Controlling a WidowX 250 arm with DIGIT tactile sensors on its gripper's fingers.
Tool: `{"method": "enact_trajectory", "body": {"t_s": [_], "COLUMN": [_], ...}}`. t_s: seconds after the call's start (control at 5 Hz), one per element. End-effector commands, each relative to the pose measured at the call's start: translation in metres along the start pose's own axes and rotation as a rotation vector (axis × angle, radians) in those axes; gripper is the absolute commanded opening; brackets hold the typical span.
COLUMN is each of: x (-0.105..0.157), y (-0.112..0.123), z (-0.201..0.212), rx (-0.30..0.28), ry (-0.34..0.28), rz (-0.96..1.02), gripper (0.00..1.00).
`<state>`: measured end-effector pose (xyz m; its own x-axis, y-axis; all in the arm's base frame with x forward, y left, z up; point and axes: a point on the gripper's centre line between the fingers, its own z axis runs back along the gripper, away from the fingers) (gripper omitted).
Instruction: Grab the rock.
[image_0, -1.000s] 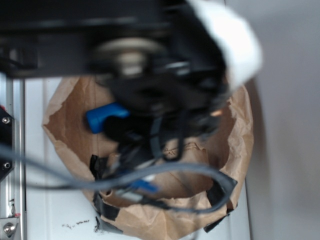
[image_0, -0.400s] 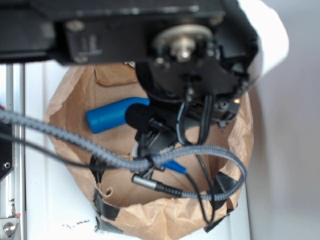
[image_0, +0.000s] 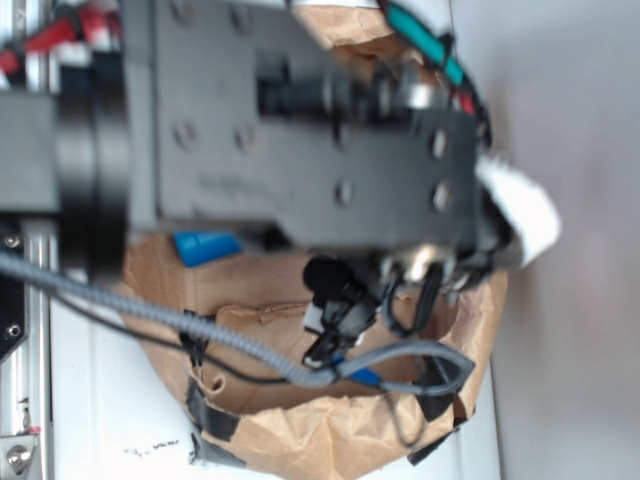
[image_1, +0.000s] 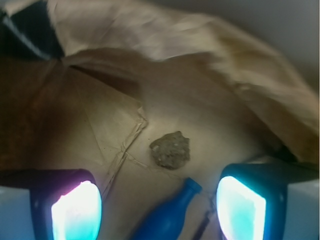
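Note:
In the wrist view the rock (image_1: 170, 149), a small grey-brown rough lump, lies on the brown paper floor of the bag. The blue bottle (image_1: 167, 215) lies just below it, its neck pointing toward the rock. My gripper (image_1: 159, 207) is open, its two glowing pads (image_1: 76, 212) wide apart at the bottom of the frame, above the bottle and short of the rock. In the exterior view the black arm (image_0: 300, 130) covers most of the bag; the rock is hidden there. Only the bottle's blue end (image_0: 205, 247) shows.
The brown paper bag's crumpled walls (image_1: 250, 65) rise around the floor; its rim (image_0: 330, 440) is patched with black tape. A grey braided cable (image_0: 200, 325) loops across the bag's mouth. A white part of the arm sits at the bag's right edge.
The arm has swung over the bag and now covers most of it. Less of the blue bottle shows than before.

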<state>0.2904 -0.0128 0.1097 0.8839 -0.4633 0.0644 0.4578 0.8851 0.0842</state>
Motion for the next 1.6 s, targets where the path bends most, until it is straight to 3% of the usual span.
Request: {"method": "enact_trajectory", "body": {"t_s": [0.0,0.2,0.4,0.6,0.8,1.2,1.4], "x": [0.009,0.020,0.025,0.030,0.029,0.016,0.009], "y": [-0.008,0.003,0.006,0.013,0.007,-0.011,-0.012], "z": [-0.032,-0.051,-0.057,-0.084,-0.088,-0.081,-0.066], "rx": [0.021,-0.025,-0.032,0.014,0.030,0.070,0.072], "ry": [-0.010,-0.059,-0.054,-0.016,-0.006,-0.028,-0.067], "rz": [-0.069,-0.094,-0.086,-0.071,-0.064,-0.086,-0.085], "gripper": [1.00,1.00,1.00,1.00,0.00,0.00,0.00]}}
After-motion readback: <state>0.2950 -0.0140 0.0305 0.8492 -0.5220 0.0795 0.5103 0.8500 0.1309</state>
